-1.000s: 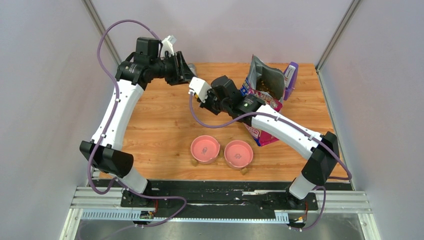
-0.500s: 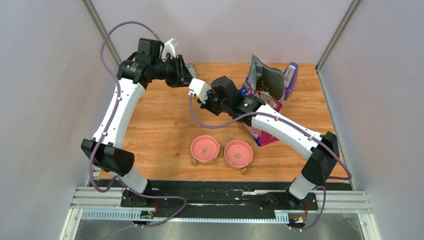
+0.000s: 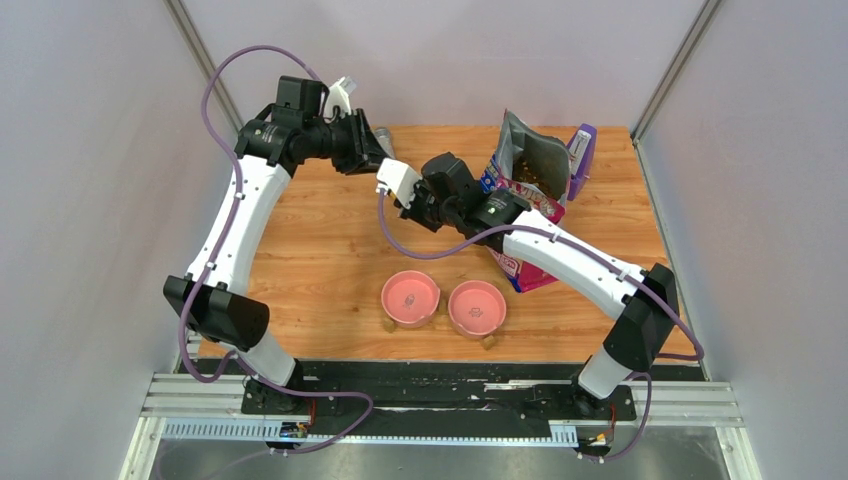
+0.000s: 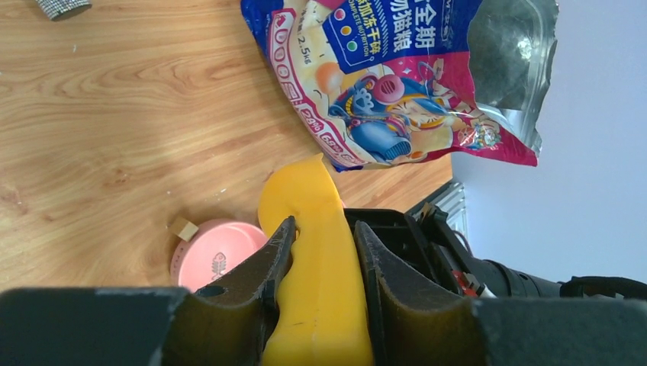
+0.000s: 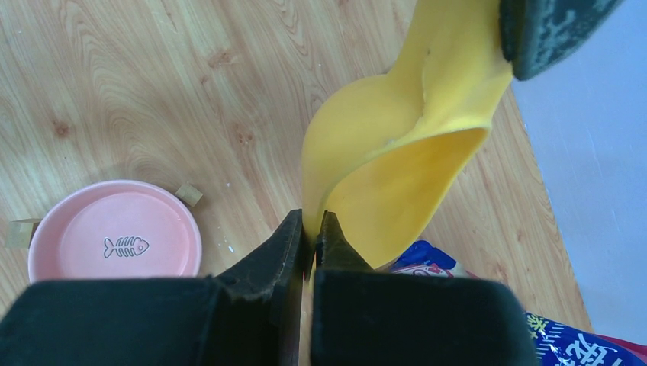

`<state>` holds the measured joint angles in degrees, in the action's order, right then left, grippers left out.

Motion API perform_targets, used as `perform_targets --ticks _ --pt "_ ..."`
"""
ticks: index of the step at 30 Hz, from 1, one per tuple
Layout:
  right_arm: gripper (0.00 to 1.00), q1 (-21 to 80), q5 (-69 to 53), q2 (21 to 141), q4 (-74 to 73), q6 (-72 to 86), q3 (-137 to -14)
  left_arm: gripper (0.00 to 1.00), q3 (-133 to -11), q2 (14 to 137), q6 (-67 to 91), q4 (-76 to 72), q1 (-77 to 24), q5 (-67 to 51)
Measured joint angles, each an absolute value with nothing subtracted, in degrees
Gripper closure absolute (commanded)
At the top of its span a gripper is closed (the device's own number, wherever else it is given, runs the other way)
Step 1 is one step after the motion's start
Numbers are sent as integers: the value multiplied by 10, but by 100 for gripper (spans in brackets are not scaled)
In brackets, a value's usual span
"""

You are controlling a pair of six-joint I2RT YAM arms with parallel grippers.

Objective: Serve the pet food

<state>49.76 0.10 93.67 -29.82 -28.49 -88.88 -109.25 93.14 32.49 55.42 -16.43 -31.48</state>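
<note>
A yellow scoop (image 4: 320, 221) is held by both grippers above the table. My left gripper (image 4: 324, 229) is shut on its handle. My right gripper (image 5: 311, 221) is shut on the thin rim of its bowl (image 5: 389, 191), which holds nothing. In the top view the left gripper (image 3: 368, 148) and right gripper (image 3: 405, 190) meet at the far middle and hide the scoop. The pet food (image 3: 533, 181) shows as brown kibble inside the open cartoon-cat bag (image 3: 535, 165), to the right of the grippers. Two pink bowls (image 3: 410, 298) (image 3: 477, 307) stand side by side near the front, holding nothing.
The bag leans at the back right, also in the left wrist view (image 4: 397, 84). A small grey object (image 3: 383, 135) lies at the table's far edge behind the left gripper. Small wooden blocks (image 3: 388, 324) sit beside the bowls. Grey walls close in three sides.
Both grippers, holding the scoop, have hardly moved. Bag and bowls have not moved.
</note>
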Motion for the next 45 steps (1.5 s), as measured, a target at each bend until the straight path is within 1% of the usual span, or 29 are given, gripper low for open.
perform_targets --ticks 1,2,3,4,5,7,10,14,19,21,25,30,35,36,38,39,41,43,45 --pt "71 498 2 936 -298 -283 -889 100 -1092 931 326 554 -164 -316" --pt "49 498 5 936 -296 -280 -889 100 -1092 931 325 554 -164 -316" --pt "34 497 10 937 -296 -272 -889 100 -1092 931 323 553 -164 -316" --pt "24 496 12 936 -297 -266 -889 100 -1092 931 321 553 -164 -315" --pt "17 494 15 935 -296 -260 -889 100 -1092 931 319 553 -164 -314" --pt "13 489 13 931 -298 -243 -889 100 -1092 931 314 550 -164 -307" --pt "12 467 -1 908 -298 -223 -888 100 -1081 926 307 524 -156 -293" --pt "12 416 -26 844 -298 -181 -887 100 -1021 888 307 458 -129 -275" --pt "12 302 -26 756 -295 -108 -887 100 -940 818 304 366 -99 -237" --pt "10 248 -11 731 -296 -74 -887 100 -919 792 301 331 -97 -225" --pt "6 169 28 714 -301 -11 -885 100 -889 758 299 268 -98 -219" --pt "7 123 35 737 -342 52 -879 100 -860 746 315 208 -98 -222" --pt "16 81 27 787 -388 99 -878 100 -855 754 337 187 -98 -236" --pt "20 69 24 796 -395 106 -876 100 -855 755 341 182 -98 -239" --pt "33 49 15 808 -406 114 -871 100 -855 758 347 175 -98 -245" --pt "37 41 9 814 -411 116 -870 100 -855 760 350 172 -98 -249" --pt "44 26 -3 828 -414 118 -870 100 -855 763 357 168 -98 -253" --pt "48 20 -13 841 -414 115 -870 100 -855 767 361 168 -98 -256" --pt "56 17 -24 854 -415 111 -872 100 -855 774 366 166 -98 -262"
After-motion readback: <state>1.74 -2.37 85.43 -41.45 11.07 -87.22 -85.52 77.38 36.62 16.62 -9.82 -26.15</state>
